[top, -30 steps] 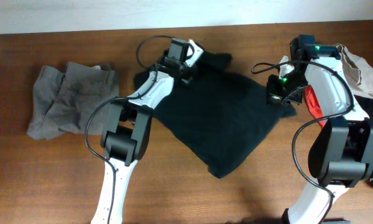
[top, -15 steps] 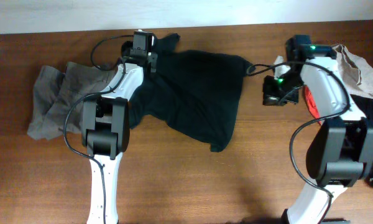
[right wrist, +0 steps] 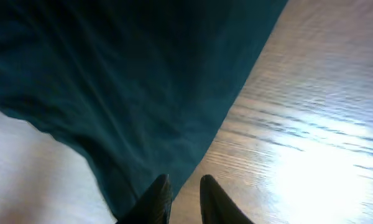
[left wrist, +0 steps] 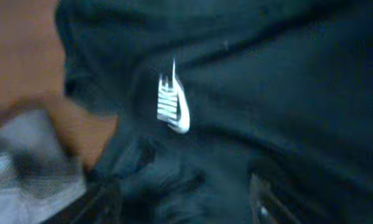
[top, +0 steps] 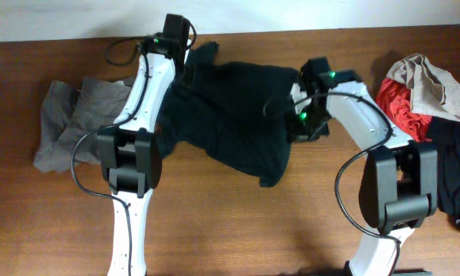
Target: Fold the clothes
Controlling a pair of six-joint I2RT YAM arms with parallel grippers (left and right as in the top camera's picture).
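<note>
A black T-shirt (top: pixel 238 115) lies spread and rumpled across the middle of the table, one sleeve reaching toward the back edge. The left wrist view shows its white chest logo (left wrist: pixel 173 102). My left gripper (top: pixel 188 67) hangs over the shirt's upper left part. Its jaws (left wrist: pixel 186 202) stand wide apart, open, with bunched black cloth below them. At the shirt's right edge my right gripper (top: pixel 300 123) is low over the table. Its fingers (right wrist: pixel 186 199) are open by a narrow gap with bare wood showing between them, the left finger over the hem (right wrist: pixel 193 155).
Grey trousers (top: pixel 80 123) lie crumpled at the left, beside the shirt's left edge. A heap of red (top: pixel 395 103), beige (top: pixel 433 80) and black (top: pixel 454 172) garments sits at the right edge. Bare wood (top: pixel 253 230) fills the table's front.
The left gripper dragged the shirt leftward and its jaws have now spread wide. The right arm swung left to the shirt's right edge and its fingers parted a little.
</note>
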